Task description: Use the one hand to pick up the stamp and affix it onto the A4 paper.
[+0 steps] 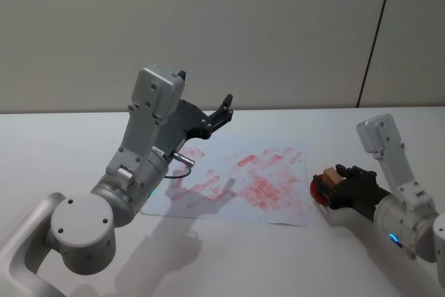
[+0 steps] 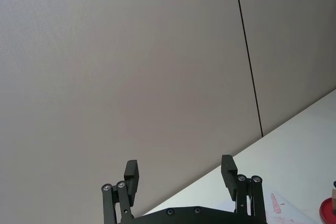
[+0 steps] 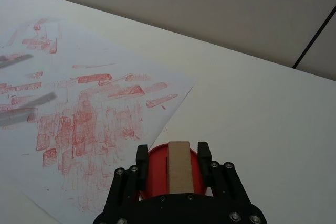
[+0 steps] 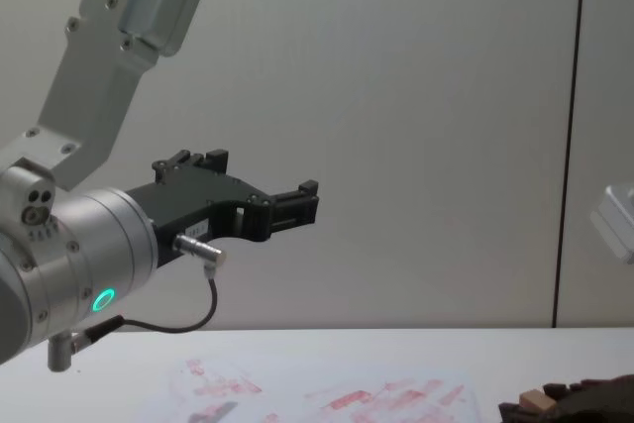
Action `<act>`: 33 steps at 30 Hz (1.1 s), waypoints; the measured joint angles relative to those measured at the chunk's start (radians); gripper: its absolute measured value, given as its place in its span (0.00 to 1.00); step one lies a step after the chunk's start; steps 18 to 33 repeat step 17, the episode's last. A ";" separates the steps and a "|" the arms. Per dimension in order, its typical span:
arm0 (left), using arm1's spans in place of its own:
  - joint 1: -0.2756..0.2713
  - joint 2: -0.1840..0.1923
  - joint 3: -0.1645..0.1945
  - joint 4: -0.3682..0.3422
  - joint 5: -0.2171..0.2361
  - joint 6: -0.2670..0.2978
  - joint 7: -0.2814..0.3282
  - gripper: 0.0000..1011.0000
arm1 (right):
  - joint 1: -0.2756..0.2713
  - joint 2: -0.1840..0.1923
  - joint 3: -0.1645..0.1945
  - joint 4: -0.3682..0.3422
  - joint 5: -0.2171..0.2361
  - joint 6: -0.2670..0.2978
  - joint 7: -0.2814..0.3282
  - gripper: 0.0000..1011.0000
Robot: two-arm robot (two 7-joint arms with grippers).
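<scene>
- Head view: the right end effector (image 1: 338, 184) sits low at the table's (image 1: 55, 144) right side, just off the paper's (image 1: 278, 172) right edge, with the stamp (image 1: 331, 175) between its fingers over a red ink pad (image 1: 316, 190). The left end effector (image 1: 215, 115) is raised above the paper's far edge, idle.
- Left wrist view: the left end effector (image 2: 181, 174) has its fingers spread, nothing between them.
- Right wrist view: the fingers stand open on both sides of the stamp (image 3: 179, 164), which stands upright over the pad (image 3: 157, 162); the paper (image 3: 105, 103) lies just beside it.
- Chest view: the stamp (image 4: 536, 400) shows low at the right edge.
- Risk: a narrow side grip may let the block tilt or slip on pressing, smearing the print; the raised left arm overhangs the paper and could obstruct the transfer.
</scene>
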State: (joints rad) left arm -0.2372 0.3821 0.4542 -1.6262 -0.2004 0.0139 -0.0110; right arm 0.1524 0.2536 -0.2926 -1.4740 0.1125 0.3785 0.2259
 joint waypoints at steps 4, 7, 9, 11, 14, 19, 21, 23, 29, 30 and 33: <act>0.000 0.000 0.000 0.000 0.000 0.000 0.000 0.99 | 0.000 0.000 0.000 0.002 -0.003 0.000 -0.001 0.62; 0.000 0.000 0.000 0.000 0.000 0.000 0.000 0.99 | -0.001 0.000 -0.001 0.003 -0.004 0.000 -0.002 0.71; 0.000 0.000 0.000 0.000 0.000 0.000 0.000 0.99 | -0.001 0.000 -0.001 0.003 -0.004 0.000 -0.002 0.78; 0.000 0.000 0.000 0.000 0.000 0.000 0.000 0.99 | -0.001 0.000 -0.001 0.004 -0.005 0.000 -0.003 0.82; 0.000 0.000 0.000 0.000 0.000 0.000 0.000 0.99 | -0.001 0.000 -0.001 0.004 -0.006 0.000 -0.003 0.92; 0.000 0.000 0.000 0.000 0.000 0.000 0.000 0.99 | -0.001 0.000 -0.001 0.005 -0.006 0.000 -0.003 0.99; 0.000 0.000 0.000 0.000 0.000 0.000 0.000 0.99 | -0.001 0.000 -0.001 0.005 -0.006 0.000 -0.003 0.99; 0.000 0.000 0.000 0.000 0.000 0.000 0.000 0.99 | -0.001 0.000 -0.001 0.005 -0.006 0.000 -0.003 0.99; 0.000 0.000 0.000 0.000 0.000 0.000 0.000 0.99 | -0.001 0.000 -0.001 0.005 -0.006 0.000 -0.003 0.99; 0.000 0.000 0.000 0.000 0.000 0.000 0.000 0.99 | -0.001 0.000 -0.001 0.005 -0.006 0.000 -0.003 0.99; 0.000 0.000 0.000 0.000 0.000 0.000 0.000 0.99 | -0.001 0.000 -0.001 0.005 -0.006 0.000 -0.003 0.99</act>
